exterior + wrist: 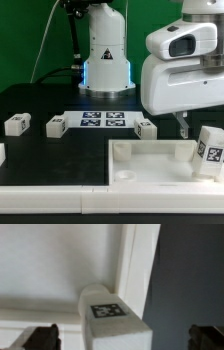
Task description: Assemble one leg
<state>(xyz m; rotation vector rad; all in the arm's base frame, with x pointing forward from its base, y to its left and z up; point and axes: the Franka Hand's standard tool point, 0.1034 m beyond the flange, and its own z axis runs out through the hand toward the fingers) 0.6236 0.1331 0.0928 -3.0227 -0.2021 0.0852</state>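
The leg is a small chunky white block with a black-and-white tag. It stands tilted at the corner of the white tray, at the exterior view's right. My gripper hangs just above it, mostly hidden by the white wrist housing. In the wrist view the leg lies between my wide-apart fingers, with gaps on both sides. My gripper is open and holds nothing. The leg rests against the tray's raised rim.
Three more white leg blocks stand on the black table behind the tray. Another shows at the left edge. The marker board lies between them. The robot base stands at the back.
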